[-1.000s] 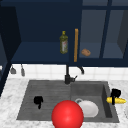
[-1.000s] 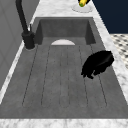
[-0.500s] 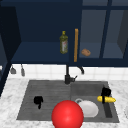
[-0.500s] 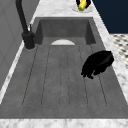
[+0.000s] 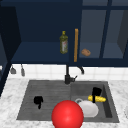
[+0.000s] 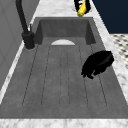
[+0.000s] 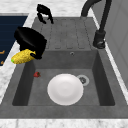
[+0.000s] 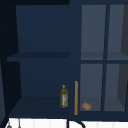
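My right hand (image 5: 96,93) is shut on a yellow corn cob (image 5: 98,99) and holds it over the sink basin (image 7: 97,72), above a white plate (image 7: 65,89) lying on the basin floor. In the right side view the right hand (image 7: 31,41) and the corn cob (image 7: 23,56) hang over the basin's rim at the left of the picture. In the left side view the corn cob (image 6: 82,8) hangs at the far end. My left hand (image 5: 38,100) hovers over the ribbed drainboard (image 6: 55,75) with fingers curled and nothing in them; the left hand (image 6: 98,64) is near the drainboard's front edge.
A black faucet (image 5: 67,76) stands behind the sink. A red ball (image 5: 67,114) shows close to the front camera. A small red thing (image 7: 36,74) lies in the basin. The open wall cabinet holds an olive oil bottle (image 8: 64,97) and a brown roll (image 8: 86,106).
My right hand with the corn cob has moved left, from the sink's right rim to over the basin. The left hand has stayed still.
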You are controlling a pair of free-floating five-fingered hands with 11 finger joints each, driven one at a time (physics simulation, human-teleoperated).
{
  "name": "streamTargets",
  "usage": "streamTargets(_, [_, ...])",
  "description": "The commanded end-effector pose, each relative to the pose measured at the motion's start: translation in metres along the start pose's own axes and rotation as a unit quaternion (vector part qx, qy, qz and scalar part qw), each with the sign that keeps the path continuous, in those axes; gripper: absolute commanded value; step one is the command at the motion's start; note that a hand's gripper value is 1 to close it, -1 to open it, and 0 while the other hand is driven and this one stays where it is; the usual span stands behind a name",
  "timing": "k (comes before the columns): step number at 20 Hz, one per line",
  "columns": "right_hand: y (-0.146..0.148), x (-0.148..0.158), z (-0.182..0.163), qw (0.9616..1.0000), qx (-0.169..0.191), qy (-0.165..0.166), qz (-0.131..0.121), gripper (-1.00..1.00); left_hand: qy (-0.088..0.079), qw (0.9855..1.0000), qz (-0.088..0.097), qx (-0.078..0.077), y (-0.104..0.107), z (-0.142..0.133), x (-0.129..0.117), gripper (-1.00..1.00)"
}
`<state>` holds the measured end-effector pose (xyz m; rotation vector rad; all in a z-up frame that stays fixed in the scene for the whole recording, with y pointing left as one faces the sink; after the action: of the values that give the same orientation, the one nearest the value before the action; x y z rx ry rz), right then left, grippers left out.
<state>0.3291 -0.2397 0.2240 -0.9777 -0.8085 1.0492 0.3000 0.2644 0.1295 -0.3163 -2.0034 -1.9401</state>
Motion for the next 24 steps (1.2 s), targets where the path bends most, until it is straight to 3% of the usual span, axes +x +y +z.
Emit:
streamTargets(1, [0.015, 0.016, 0.0, 0.9993, -0.015, -0.035, 0.003, 1.0, 0.0, 1.0, 0.0, 0.0, 0.0, 0.0, 0.0, 0.0])
streamTargets(7, [0.049, 0.031, -0.008, 0.9932, -0.019, -0.114, 0.009, 1.0, 0.0, 1.0, 0.0, 0.0, 0.0, 0.0, 0.0, 0.0])
streamTargets(13, [0.098, 0.043, -0.034, 0.9864, -0.015, -0.164, 0.011, 1.0, 0.0, 1.0, 0.0, 0.0, 0.0, 0.0, 0.0, 0.0])
streamTargets(20, [0.15, 0.049, -0.08, 0.9804, -0.001, -0.195, 0.03, 1.0, 0.0, 1.0, 0.0, 0.0, 0.0, 0.0, 0.0, 0.0])
streamTargets(24, [0.171, 0.052, -0.105, 0.9783, -0.01, -0.206, 0.018, 1.0, 0.0, 1.0, 0.0, 0.0, 0.0, 0.0, 0.0, 0.0])
